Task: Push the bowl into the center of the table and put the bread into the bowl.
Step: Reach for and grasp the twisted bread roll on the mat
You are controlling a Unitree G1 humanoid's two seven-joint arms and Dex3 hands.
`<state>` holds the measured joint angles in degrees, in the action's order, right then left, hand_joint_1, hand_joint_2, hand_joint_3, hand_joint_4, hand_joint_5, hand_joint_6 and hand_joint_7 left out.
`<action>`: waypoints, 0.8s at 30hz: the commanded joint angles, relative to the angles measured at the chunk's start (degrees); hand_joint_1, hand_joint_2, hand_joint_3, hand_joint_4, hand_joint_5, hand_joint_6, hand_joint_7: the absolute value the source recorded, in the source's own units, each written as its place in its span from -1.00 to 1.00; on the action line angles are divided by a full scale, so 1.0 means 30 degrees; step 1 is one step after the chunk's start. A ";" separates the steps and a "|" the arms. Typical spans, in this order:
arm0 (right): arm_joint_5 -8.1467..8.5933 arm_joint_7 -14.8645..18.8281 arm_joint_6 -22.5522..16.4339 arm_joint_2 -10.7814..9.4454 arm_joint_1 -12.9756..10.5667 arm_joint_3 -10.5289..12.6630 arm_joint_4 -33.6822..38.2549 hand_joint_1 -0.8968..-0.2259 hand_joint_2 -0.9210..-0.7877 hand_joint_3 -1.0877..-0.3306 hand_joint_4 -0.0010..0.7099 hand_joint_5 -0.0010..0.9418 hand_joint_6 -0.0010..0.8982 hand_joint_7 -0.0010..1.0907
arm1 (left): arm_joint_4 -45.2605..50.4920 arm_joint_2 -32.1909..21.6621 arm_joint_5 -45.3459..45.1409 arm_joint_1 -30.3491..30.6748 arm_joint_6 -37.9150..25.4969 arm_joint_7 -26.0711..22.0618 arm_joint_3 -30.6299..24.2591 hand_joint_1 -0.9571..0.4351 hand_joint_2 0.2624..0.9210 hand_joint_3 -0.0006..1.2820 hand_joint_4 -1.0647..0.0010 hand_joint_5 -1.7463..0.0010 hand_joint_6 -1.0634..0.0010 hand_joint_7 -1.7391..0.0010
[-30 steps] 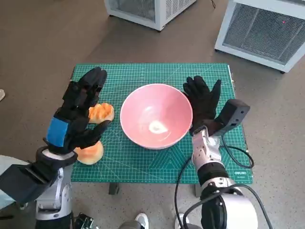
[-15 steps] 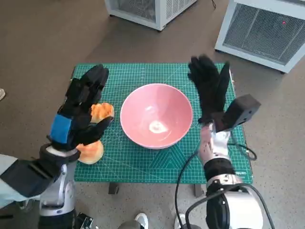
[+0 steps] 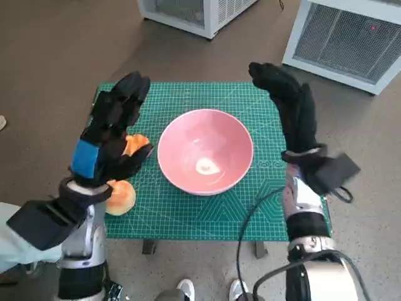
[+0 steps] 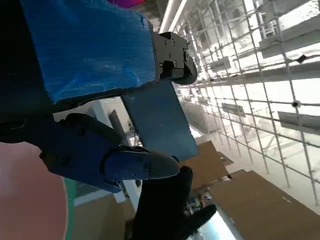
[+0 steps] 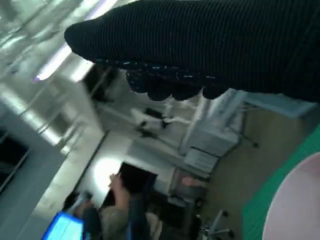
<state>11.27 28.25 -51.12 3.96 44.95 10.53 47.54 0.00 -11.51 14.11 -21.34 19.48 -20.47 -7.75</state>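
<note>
right hand [image 3: 293, 106]: lifts off the bowl [image 3: 205, 150] rim at 3 o'clock, now raised, fingers spread toward 12 o'clock
left hand [image 3: 110, 133]: shifts slightly toward 12 o'clock, covering more of the bread [image 3: 120, 195]

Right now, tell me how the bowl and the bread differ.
The bowl is pink, smooth and large; the bread is orange-tan, rounded and much smaller. The bowl sits mid-mat in full view, while the bread lies at the mat's left side, partly hidden under the left hand. Both rest on the green mat; neither is held.
</note>
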 commanded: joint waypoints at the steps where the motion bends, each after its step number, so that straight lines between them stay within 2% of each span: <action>1: 0.0977 0.0909 0.1335 0.0063 -0.1623 -0.0722 -0.2684 -0.65 -1.00 -0.15 -0.30 -1.00 -0.94 0.21 | -0.0472 0.0140 0.0177 -0.0602 0.0768 -0.0301 0.0144 -0.52 1.00 -0.53 0.55 0.99 0.74 0.59; 6: 0.1232 0.1132 0.1977 0.0220 -0.2623 -0.1228 -0.4584 -0.68 -1.00 -0.08 -0.31 -1.00 -0.99 0.25 | -0.0674 0.0227 0.0392 -0.0953 0.0981 -0.0654 0.0293 -0.51 1.00 -0.54 0.55 0.99 0.73 0.60; 11: 0.1276 0.1145 0.2085 0.0361 -0.3160 -0.1486 -0.5366 -0.70 -1.00 -0.04 -0.31 -0.99 -1.00 0.23 | -0.0624 0.0274 0.0476 -0.1063 0.1063 -0.0825 0.0347 -0.51 1.00 -0.55 0.54 0.99 0.73 0.60; 24: 0.1576 0.1034 0.2206 0.0346 -0.3244 -0.1535 -0.5391 -0.72 -1.00 -0.03 -0.32 -1.00 -1.00 0.20 | -0.0530 -0.0175 0.0462 -0.1014 0.1216 -0.1346 0.0223 -0.51 1.00 -0.55 0.53 0.99 0.74 0.61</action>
<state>15.62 31.16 -45.49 4.60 36.49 6.11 31.06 -1.69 -11.10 14.96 -23.87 22.10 -23.82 -6.84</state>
